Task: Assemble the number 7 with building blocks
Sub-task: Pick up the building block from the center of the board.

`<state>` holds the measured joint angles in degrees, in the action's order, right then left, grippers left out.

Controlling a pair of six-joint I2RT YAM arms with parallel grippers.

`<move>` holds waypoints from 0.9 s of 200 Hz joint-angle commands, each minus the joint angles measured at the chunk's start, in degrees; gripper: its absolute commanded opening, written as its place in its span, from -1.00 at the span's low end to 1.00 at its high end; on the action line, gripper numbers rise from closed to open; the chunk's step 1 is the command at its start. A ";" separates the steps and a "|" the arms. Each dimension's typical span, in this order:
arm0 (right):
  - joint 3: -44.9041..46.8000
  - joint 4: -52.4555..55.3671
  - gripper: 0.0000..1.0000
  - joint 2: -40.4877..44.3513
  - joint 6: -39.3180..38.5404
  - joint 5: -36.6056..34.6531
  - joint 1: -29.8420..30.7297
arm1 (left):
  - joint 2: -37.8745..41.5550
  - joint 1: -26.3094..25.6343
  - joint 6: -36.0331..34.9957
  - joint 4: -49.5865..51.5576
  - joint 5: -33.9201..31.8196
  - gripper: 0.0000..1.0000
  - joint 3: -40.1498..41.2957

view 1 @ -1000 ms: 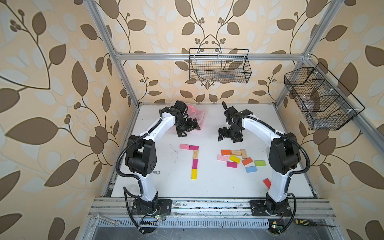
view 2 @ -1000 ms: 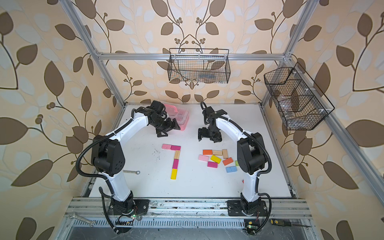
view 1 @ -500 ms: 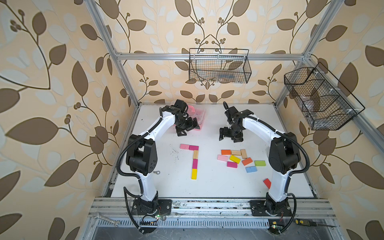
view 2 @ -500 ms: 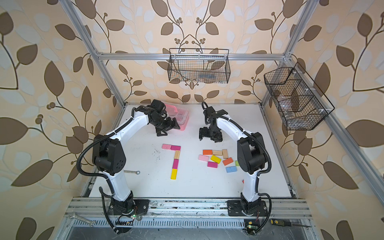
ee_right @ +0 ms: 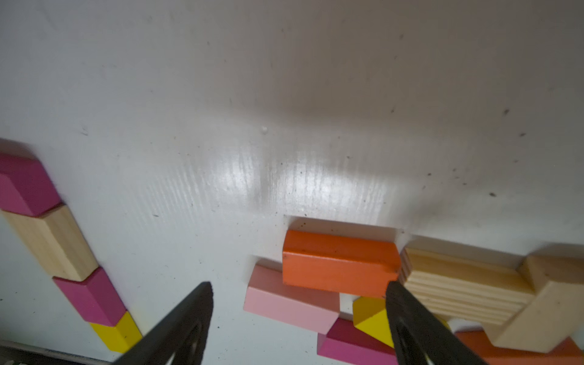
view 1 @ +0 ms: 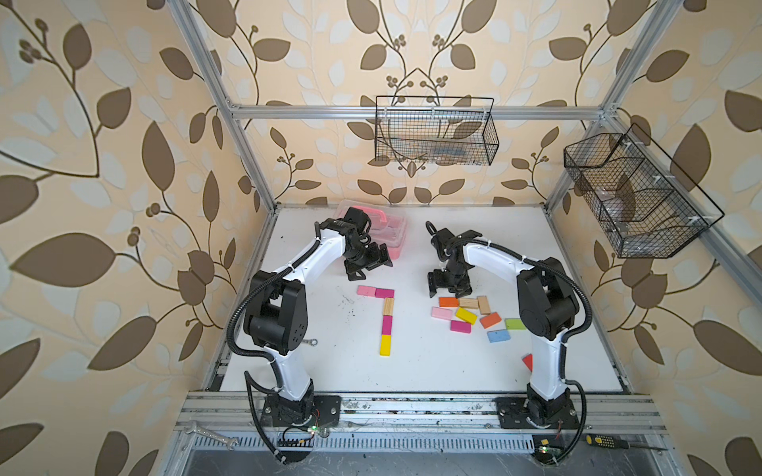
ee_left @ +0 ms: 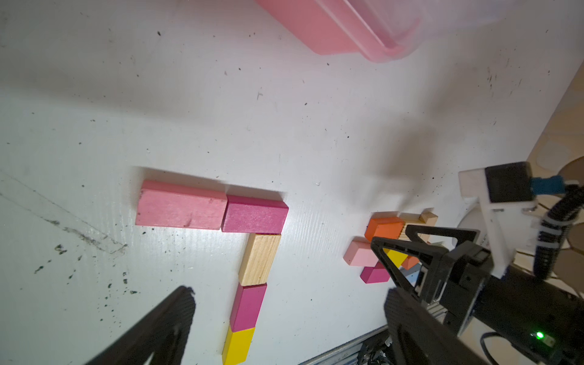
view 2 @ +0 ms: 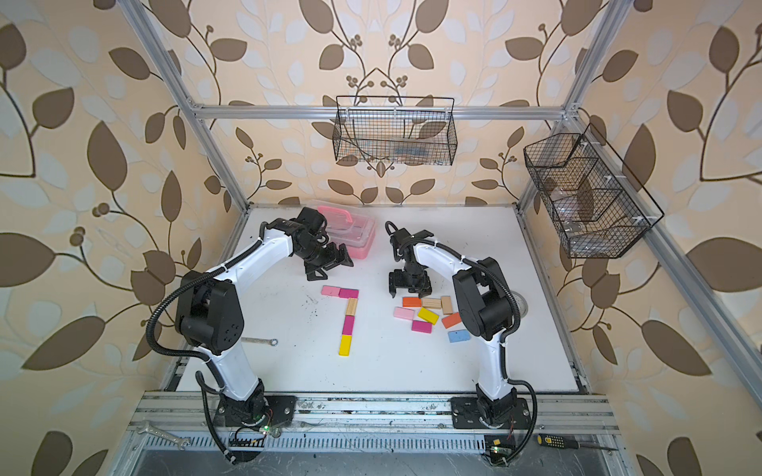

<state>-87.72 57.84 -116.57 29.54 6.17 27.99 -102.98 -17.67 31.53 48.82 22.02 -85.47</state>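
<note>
The number 7 (view 1: 386, 307) lies flat at mid-table: pink (view 1: 366, 290) and magenta (view 1: 384, 293) blocks form the bar, and wood, magenta and yellow (view 1: 385, 345) blocks form the stem. It also shows in the left wrist view, with its magenta corner block (ee_left: 254, 215). To its right lies a loose pile of building blocks (view 2: 429, 315). My right gripper (view 1: 447, 288) hovers open over the pile's far edge, with the orange block (ee_right: 338, 265) and a pale pink block (ee_right: 290, 303) just ahead of its fingers. My left gripper (view 1: 368, 266) hangs open and empty behind the 7.
A pink clear-lidded case (view 1: 391, 230) stands at the back, right behind my left wrist. Green (view 1: 514, 324), blue (view 1: 499, 336) and red (view 1: 527, 362) blocks lie by the right arm. A small wrench (view 1: 309, 342) lies near the left arm. Wire baskets (view 1: 437, 132) hang on the walls.
My right gripper has come forward and down onto the far edge of the pile, and its jaws have narrowed a little. The left arm has hardly moved.
</note>
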 commanded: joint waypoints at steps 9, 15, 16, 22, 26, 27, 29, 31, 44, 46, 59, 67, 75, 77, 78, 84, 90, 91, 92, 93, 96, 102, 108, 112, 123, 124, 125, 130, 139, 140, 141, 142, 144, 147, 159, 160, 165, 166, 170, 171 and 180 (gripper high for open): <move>2.43 -0.06 0.71 1.50 1.91 -2.66 -0.35 | 3.98 -0.35 -0.96 -0.77 0.48 0.94 1.31; 2.59 -0.01 0.71 1.60 1.91 -3.04 -0.31 | 4.23 -0.35 -0.79 -1.24 0.48 0.94 1.85; 2.62 -0.06 0.71 1.61 1.92 -3.07 -0.30 | 4.26 -0.35 -0.78 -1.34 0.48 0.94 1.91; 2.68 -0.09 0.71 1.67 1.95 -3.31 -0.32 | 4.51 -0.35 -0.49 -1.95 0.64 0.94 2.51; 2.71 -0.16 0.71 1.62 2.01 -3.39 -0.44 | 4.54 -0.35 -0.46 -2.23 0.73 0.94 2.81; 2.68 -0.13 0.71 1.62 2.05 -3.42 -0.37 | 4.58 -0.35 -0.40 -2.32 0.74 0.94 2.87; 2.72 -0.13 0.71 1.61 2.13 -3.51 -0.38 | 4.62 -0.35 -0.37 -2.43 0.76 0.94 2.93; 2.73 -0.15 0.71 1.48 2.15 -3.60 -0.39 | 4.54 -0.35 -0.36 -2.53 0.88 0.94 2.96; 2.26 -0.20 0.71 1.22 2.34 -3.71 -0.30 | 4.22 -0.35 -0.72 -2.56 1.22 0.94 2.88; 2.22 -0.26 0.71 1.19 2.40 -3.71 -0.30 | 4.15 -0.35 -0.84 -2.47 1.30 0.94 2.86; 1.86 0.07 0.71 0.72 2.62 -3.73 -0.32 | 3.84 -0.35 -1.38 -1.83 1.27 0.94 2.15; 1.93 0.04 0.71 0.60 2.63 -3.89 -0.39 | 3.68 -0.35 -1.59 -1.62 1.19 0.94 1.81; 2.06 -0.01 0.71 0.47 2.63 -3.98 -0.40 | 3.54 -0.35 -1.48 -1.75 1.18 0.94 1.55; 2.06 -0.06 0.71 0.38 2.63 -3.98 -0.41 | 3.50 -0.35 -1.47 -1.78 1.23 0.94 1.54; 2.09 -0.12 0.71 0.34 2.63 -3.98 -0.40 | 3.49 -0.35 -1.47 -1.83 1.25 0.94 1.54; 2.20 -0.17 0.70 0.15 2.65 -3.89 -0.30 | 3.32 -0.35 -1.35 -2.00 1.44 0.94 1.53; 2.21 -0.22 0.70 -0.12 2.63 -3.87 -0.23 | 3.15 -0.35 -1.26 -2.18 1.59 0.94 1.42; 2.21 -0.25 0.70 -0.13 2.63 -3.88 -0.22 | 3.14 -0.35 -1.23 -2.21 1.61 0.94 1.43; 2.16 -0.22 0.70 -0.14 2.58 -3.88 -0.17 | 3.09 -0.35 -1.22 -2.22 1.61 0.94 1.40; 2.18 -0.20 0.70 -0.19 2.61 -3.89 -0.15 | 3.07 -0.35 -1.17 -2.18 1.66 0.94 1.38; 2.16 -0.15 0.69 -0.31 2.60 -4.03 -0.11 | 2.98 -0.35 -1.19 -2.31 1.70 0.94 1.36; 1.97 -0.07 0.66 -0.49 2.55 -4.11 0.04 | 2.81 -0.35 -1.10 -2.41 1.71 0.94 1.28; 1.86 -0.01 0.66 -0.70 2.55 -4.39 0.18 | 2.80 -0.35 -1.03 -2.54 1.80 0.94 1.35; 1.73 0.04 0.65 -0.80 2.56 -4.62 0.22 | 2.78 -0.35 -0.99 -2.65 1.78 0.94 1.44; 1.38 0.07 0.63 -1.07 2.43 -5.15 0.23 | 2.78 -0.35 -0.93 -2.76 1.81 0.94 1.47; 1.35 0.07 0.63 -1.14 2.49 -5.14 0.23 | 2.78 -0.35 -0.89 -2.76 1.81 0.94 1.41; 1.34 0.03 0.63 -1.12 2.47 -5.26 0.23 | 2.78 -0.35 -0.87 -2.76 1.80 0.94 1.48; 1.18 0.05 0.63 -1.19 2.57 -5.55 0.23 | 2.78 -0.35 -0.89 -2.74 1.79 0.94 1.44; 1.22 -0.14 0.62 -1.28 2.71 -6.14 0.14 | 2.74 -0.35 -0.84 -2.85 1.71 0.94 1.53; 1.23 -0.12 0.62 -1.28 2.76 -6.20 0.14 | 2.72 -0.35 -0.85 -2.85 1.71 0.94 1.54; 1.19 -0.11 0.61 -1.28 2.78 -6.27 0.14 | 2.75 -0.35 -0.81 -2.85 1.71 0.94 1.54; 1.21 -0.15 0.60 -1.29 2.88 -6.36 0.14 | 2.77 -0.35 -0.83 -2.85 1.67 0.94 1.54; 1.23 -0.24 0.59 -1.29 3.00 -6.48 0.14 | 2.78 -0.35 -0.78 -2.92 1.63 0.94 1.49; 1.22 -0.32 0.58 -1.29 3.23 -6.80 0.14 | 2.79 -0.35 -0.77 -3.00 1.62 0.94 1.46; 1.16 -1.09 0.53 -1.33 3.67 -7.49 0.18 | 2.99 -0.35 -0.51 -3.27 1.45 0.94 1.73; 1.06 -1.12 0.53 -1.35 3.72 -7.54 0.20 | 2.98 -0.35 -0.46 -3.28 1.45 0.94 1.81; 0.94 -1.38 0.53 -1.42 3.92 -7.78 0.22 | 3.04 -0.35 -0.42 -3.37 1.41 0.94 1.88; 0.91 -1.40 0.53 -1.44 3.98 -7.86 0.22 | 3.04 -0.35 -0.46 -3.38 1.43 0.94 1.88; 0.76 -1.47 0.52 -1.58 4.07 -8.07 0.30 | 3.05 -0.35 -0.36 -3.40 1.44 0.94 2.01; 0.74 -1.49 0.52 -1.61 4.10 -8.13 0.31 | 3.05 -0.35 -0.35 -3.43 1.45 0.94 1.99; 0.58 -1.85 0.52 -1.79 4.34 -8.60 0.56 | 3.05 -0.35 -0.24 -3.47 1.36 0.94 2.12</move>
<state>-86.04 56.53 -116.51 32.40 0.36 27.99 -101.62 -17.67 31.46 45.63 22.52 -82.65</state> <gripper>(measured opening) 0.763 0.970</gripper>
